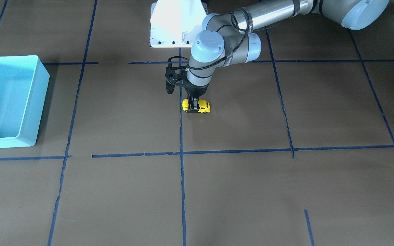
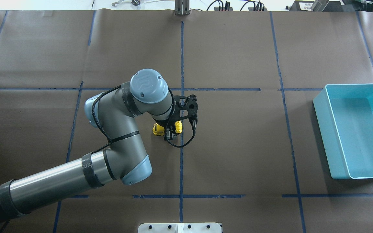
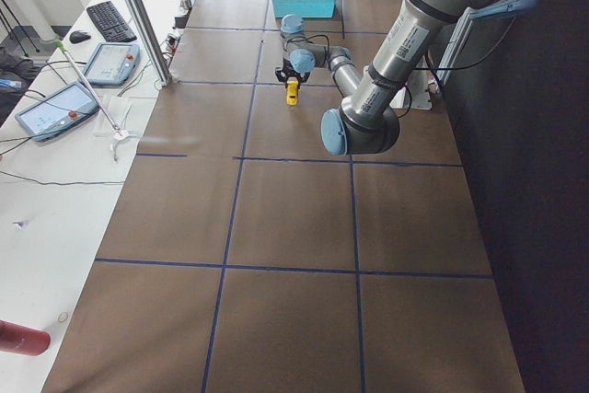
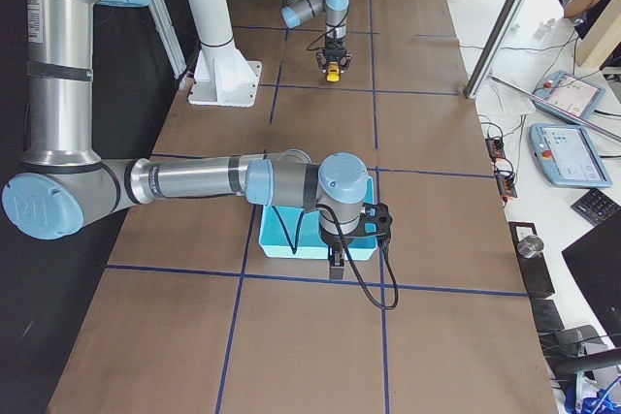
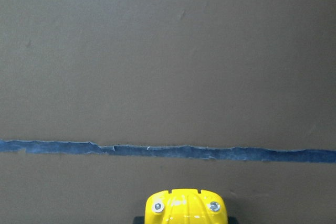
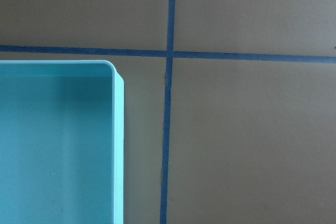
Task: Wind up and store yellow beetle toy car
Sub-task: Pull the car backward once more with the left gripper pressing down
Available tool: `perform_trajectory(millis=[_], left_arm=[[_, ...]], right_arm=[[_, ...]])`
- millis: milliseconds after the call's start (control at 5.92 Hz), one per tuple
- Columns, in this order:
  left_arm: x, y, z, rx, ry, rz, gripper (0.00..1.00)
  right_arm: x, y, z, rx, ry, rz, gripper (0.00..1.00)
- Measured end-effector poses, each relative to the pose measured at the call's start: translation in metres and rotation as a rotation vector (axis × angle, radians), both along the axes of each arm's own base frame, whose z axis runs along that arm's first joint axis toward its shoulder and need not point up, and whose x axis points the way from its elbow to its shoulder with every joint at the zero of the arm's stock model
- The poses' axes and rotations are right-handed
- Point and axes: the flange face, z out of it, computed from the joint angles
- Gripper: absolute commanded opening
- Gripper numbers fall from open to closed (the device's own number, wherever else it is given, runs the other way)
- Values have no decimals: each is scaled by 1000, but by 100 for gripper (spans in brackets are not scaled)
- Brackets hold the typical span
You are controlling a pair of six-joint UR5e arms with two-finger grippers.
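The yellow beetle toy car (image 1: 204,106) is near the table's middle, next to a blue tape line (image 1: 182,143). My left gripper (image 1: 193,108) points straight down and is shut across the car's middle. I cannot tell whether the wheels touch the table. The car also shows in the overhead view (image 2: 157,129), and one end of it shows at the bottom of the left wrist view (image 5: 185,206). My right gripper (image 4: 336,261) hangs over the near rim of the empty turquoise bin (image 2: 358,129); I cannot tell whether it is open or shut. The right wrist view shows only the bin's corner (image 6: 52,145).
The bin (image 1: 43,78) stands at the table's end on my right, far from the car. The white base mount (image 1: 176,24) sits at the robot's edge. Blue tape lines grid the brown table. Tablets (image 3: 55,108) and a metal post (image 3: 138,16) stand past the far edge.
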Motion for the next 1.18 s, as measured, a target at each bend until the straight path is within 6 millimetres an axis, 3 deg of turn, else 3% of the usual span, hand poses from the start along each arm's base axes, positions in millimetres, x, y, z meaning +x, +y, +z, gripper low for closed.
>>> perform_trajectory(millis=[507, 1183], left_arm=[[44, 14, -32, 19, 6, 72, 0], [46, 13, -30, 25, 1, 75, 0]], right_arm=[[0, 1, 2, -5, 0, 0, 100], [0, 1, 0, -2, -4, 0, 100]])
